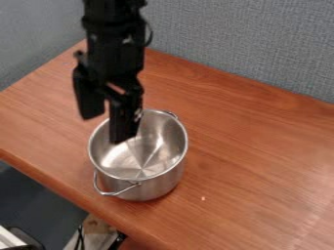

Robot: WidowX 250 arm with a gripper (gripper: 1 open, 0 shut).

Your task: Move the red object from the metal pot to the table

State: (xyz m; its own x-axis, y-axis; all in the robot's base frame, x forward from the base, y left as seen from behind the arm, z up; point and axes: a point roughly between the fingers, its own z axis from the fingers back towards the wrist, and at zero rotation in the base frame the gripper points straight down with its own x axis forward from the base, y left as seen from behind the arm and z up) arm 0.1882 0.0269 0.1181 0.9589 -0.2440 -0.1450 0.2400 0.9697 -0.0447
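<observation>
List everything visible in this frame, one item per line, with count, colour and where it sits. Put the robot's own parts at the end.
pot: one, shiny silver metal, on the table near its front edge, loop handle facing the camera; nothing red shows in the visible part of its inside.
table: one, reddish-brown wood grain, fills most of the view.
wall: one, grey-blue, behind the table.
red object: none visible anywhere in this view.
arm: one, black, comes down from the top of the frame at left of centre.
claw: one, black, open, pointing down over the pot's left rim, holding nothing.
</observation>
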